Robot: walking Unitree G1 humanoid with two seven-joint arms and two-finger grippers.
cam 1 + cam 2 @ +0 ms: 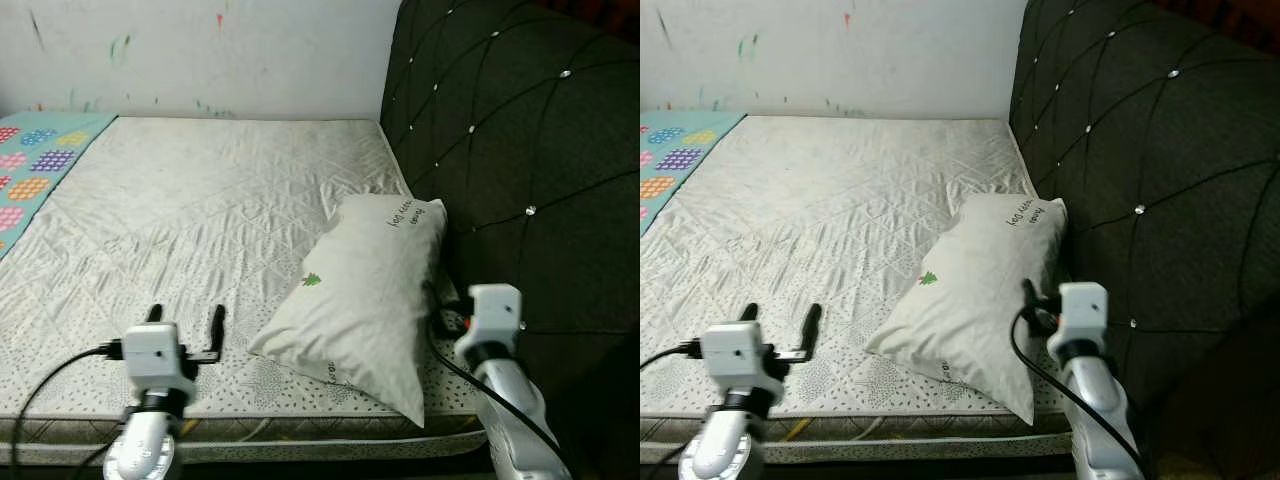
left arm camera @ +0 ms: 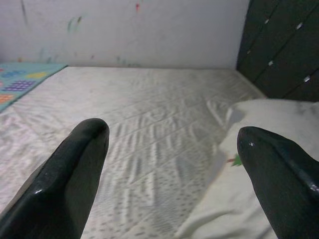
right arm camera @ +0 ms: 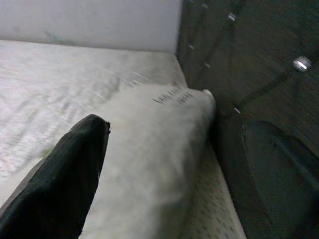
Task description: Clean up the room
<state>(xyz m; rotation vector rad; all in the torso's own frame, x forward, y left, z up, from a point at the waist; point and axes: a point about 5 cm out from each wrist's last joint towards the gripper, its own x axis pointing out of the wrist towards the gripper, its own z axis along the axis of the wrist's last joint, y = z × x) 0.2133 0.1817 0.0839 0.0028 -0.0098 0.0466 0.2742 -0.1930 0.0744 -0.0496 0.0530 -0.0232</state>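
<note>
Spread right fingers (image 3: 60,179) astride pillow (image 1: 365,295) edge

Both arms raised forward, fingers parted

Left gripper (image 1: 186,327) reaches out from the near left on its silver arm, its two black fingers spread apart and pointing far; right gripper (image 3: 174,164) extends at the near right, wrist lifted, fingers likewise held wide apart.
</note>
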